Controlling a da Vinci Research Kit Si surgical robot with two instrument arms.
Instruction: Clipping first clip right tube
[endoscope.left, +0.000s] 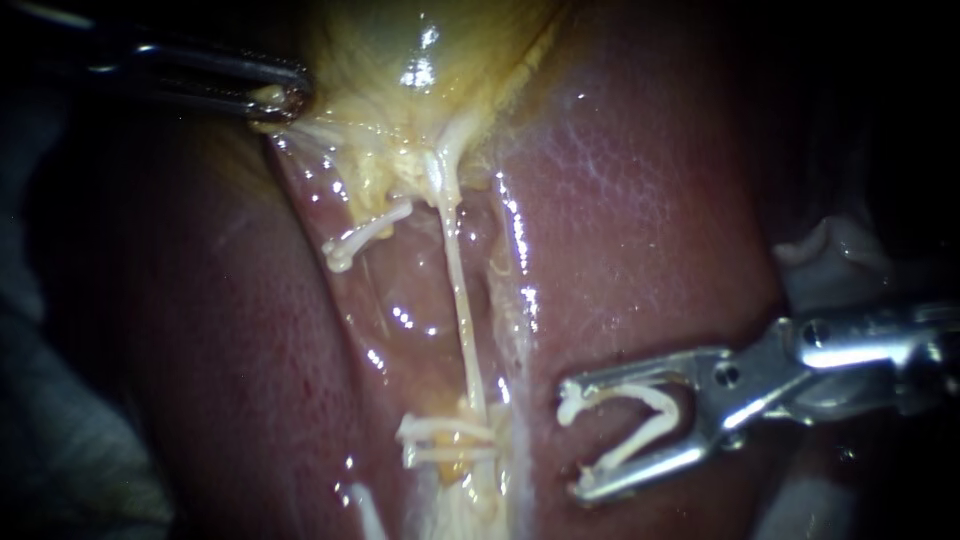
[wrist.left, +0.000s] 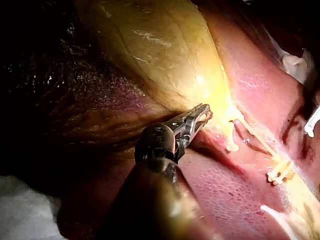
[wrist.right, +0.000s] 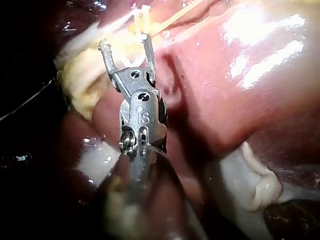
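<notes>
The left instrument (endoscope.left: 285, 100) is seen entering from the upper left. Its pincer is closed on the yellow lower edge of the gallbladder (endoscope.left: 400, 50), a grip that is also shown in the left wrist view. Below it, the dark red liver (endoscope.left: 230, 350) is spread to either side of a glistening groove. In that groove, near the gallbladder's edge, a whitish clip, closed on the stump of the cut left tube (endoscope.left: 372, 228), is laid slanting and ends in a pale knob. Just beside it, the right tube (endoscope.left: 462, 300) is stretched as a thin pale strand from the gallbladder down the groove. Its lower end is crossed by two whitish clips (endoscope.left: 445, 440), set close together.

Further right, over the edge of the liver's right lobe, the right instrument (endoscope.left: 575, 440) is brought in from the right. Its pincer is spread wide and a loaded clip (endoscope.left: 640, 420), white and open in a V, is held between its two halves and touched by both. The pincer's mouth is turned toward the right tube's lower end, near the two clips but apart from them. A pale fold of tissue (endoscope.left: 830, 250) is seen above the instrument's shaft.
</notes>
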